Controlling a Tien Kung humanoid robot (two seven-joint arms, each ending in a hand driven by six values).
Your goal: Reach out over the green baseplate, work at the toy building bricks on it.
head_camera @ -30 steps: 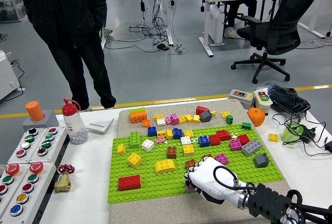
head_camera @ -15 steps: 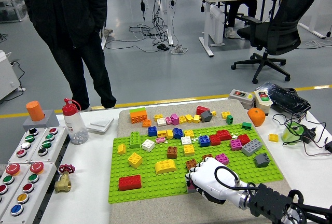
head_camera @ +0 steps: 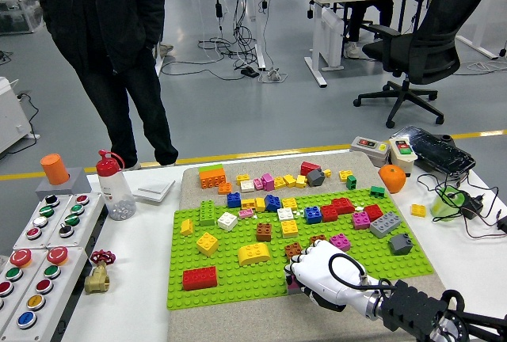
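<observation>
Right hand: your white five-fingered right hand (head_camera: 321, 272) reached in from the lower right on its black arm and lay over the near edge of the green baseplate (head_camera: 238, 283).
Finger state: the fingers (head_camera: 299, 261) were curled downward over a small pink brick (head_camera: 294, 283) at the plate's near edge; whether they actually pinched it, you could not tell, since the palm hid the contact.
Neighbouring bricks: a brown brick (head_camera: 293, 249) stood just beyond the fingertips, a magenta brick (head_camera: 340, 241) near it to the right, and a yellow arched brick (head_camera: 253, 253) to the left.
Other bricks: a red brick (head_camera: 199, 278) sat well apart at the near left of the plate; more bricks, including an orange brick (head_camera: 211, 178), lay on the grey mat (head_camera: 191, 174) behind the plate.
Left hand: not in view.
Person: a person in dark clothing (head_camera: 103, 33) stood beyond the table's far side, hands off the table.
Step in hand (judged): you were closing on, or pressing at, the pink brick at the near edge.
Next move (judged): you needed a firm pinch on that one brick and a straight lift, without knocking the brown brick just beyond.
</observation>
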